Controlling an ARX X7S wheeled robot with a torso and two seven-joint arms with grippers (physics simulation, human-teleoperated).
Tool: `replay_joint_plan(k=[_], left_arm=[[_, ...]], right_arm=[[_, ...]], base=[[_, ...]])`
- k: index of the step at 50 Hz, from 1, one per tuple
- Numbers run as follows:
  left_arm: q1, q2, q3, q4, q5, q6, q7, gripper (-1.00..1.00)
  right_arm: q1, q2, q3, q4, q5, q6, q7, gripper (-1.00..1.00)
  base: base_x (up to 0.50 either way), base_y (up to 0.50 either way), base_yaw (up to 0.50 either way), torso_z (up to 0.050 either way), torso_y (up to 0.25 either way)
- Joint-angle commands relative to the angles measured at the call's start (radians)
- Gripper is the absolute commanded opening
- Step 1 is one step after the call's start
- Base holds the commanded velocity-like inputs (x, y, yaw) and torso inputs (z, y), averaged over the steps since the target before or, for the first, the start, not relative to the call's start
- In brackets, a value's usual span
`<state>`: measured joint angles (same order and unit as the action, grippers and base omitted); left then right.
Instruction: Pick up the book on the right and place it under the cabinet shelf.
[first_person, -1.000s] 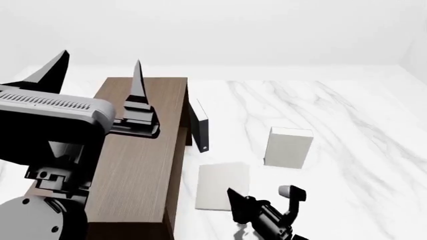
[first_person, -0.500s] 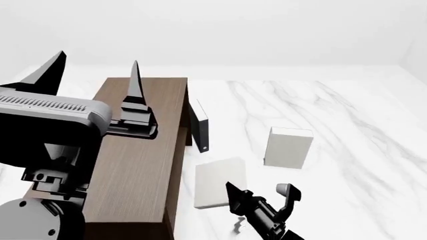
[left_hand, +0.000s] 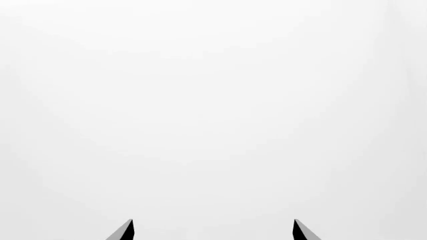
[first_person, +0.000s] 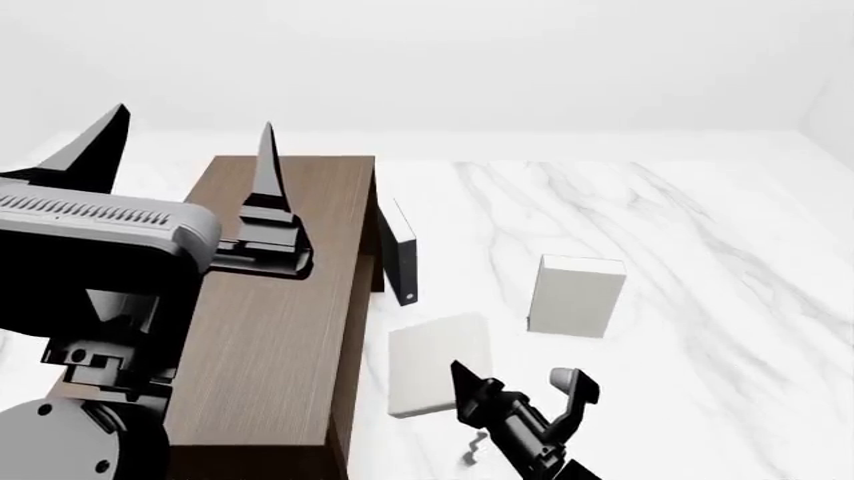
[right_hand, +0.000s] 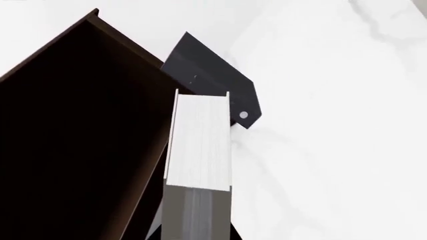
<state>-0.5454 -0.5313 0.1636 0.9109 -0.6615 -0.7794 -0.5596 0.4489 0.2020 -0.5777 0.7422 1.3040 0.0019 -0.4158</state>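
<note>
Right gripper (first_person: 523, 385) low at near centre, just right of the book (first_person: 438, 365); its two fingers are closed on the book's near edge; right wrist view shows the book's page edge (right_hand: 198, 145) dead ahead and close, dark finger tips visible at the bottom on both sides of it, gripping it.

The book is tilted, its left side toward the cabinet shelf (first_person: 274, 300), close beside the cabinet's right face; whether it rests on the marble floor (first_person: 694, 230) or is lifted is unclear; the angle reads as set up for sliding it into the dark hollow (right_hand: 80, 130) under the top.

Door panel (first_person: 399, 255) stands swung out to the far side of the book, leaving the opening free; a thicker white block (first_person: 577, 294) stands upright to the right, well apart, not the target.

Left gripper (first_person: 187, 145) raised over the cabinet's far left, fingers wide apart, holding nothing; its wrist view shows only blank white, seemingly parked out of the way.
</note>
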Motion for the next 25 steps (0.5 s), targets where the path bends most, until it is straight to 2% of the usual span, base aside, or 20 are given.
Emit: replay_joint_plan(k=[1,10,11,15,25], left_arm=[[0.001,-0.003,0.004,-0.006,0.001,0.009,0.000,1.00],[-0.004,-0.008,-0.005,0.001,-0.015,0.004,-0.007,1.00],[-0.004,-0.008,-0.004,0.001,-0.015,0.005,-0.007,1.00],[-0.002,-0.006,0.002,-0.003,-0.010,0.013,-0.004,1.00],[0.011,-0.010,0.004,-0.010,-0.003,0.035,0.003,1.00]], right_arm=[[0.001,-0.045,-0.064,0.103,0.099,0.079,-0.058,-1.00],[0.059,-0.102,-0.100,0.300,0.051,0.061,-0.065,-1.00],[0.061,-0.104,-0.104,0.309,0.043,0.054,-0.058,1.00],[0.066,-0.106,-0.110,0.341,0.029,0.034,-0.043,1.00],[0.002,-0.035,-0.137,0.170,-0.022,-0.011,0.099,1.00]], base=[[0.01,0.00,0.01,0.000,0.000],[0.01,0.00,0.01,-0.005,0.000],[0.01,0.00,0.01,0.000,0.000],[0.00,0.00,0.00,-0.006,0.000],[0.00,0.00,0.00,-0.005,0.000]])
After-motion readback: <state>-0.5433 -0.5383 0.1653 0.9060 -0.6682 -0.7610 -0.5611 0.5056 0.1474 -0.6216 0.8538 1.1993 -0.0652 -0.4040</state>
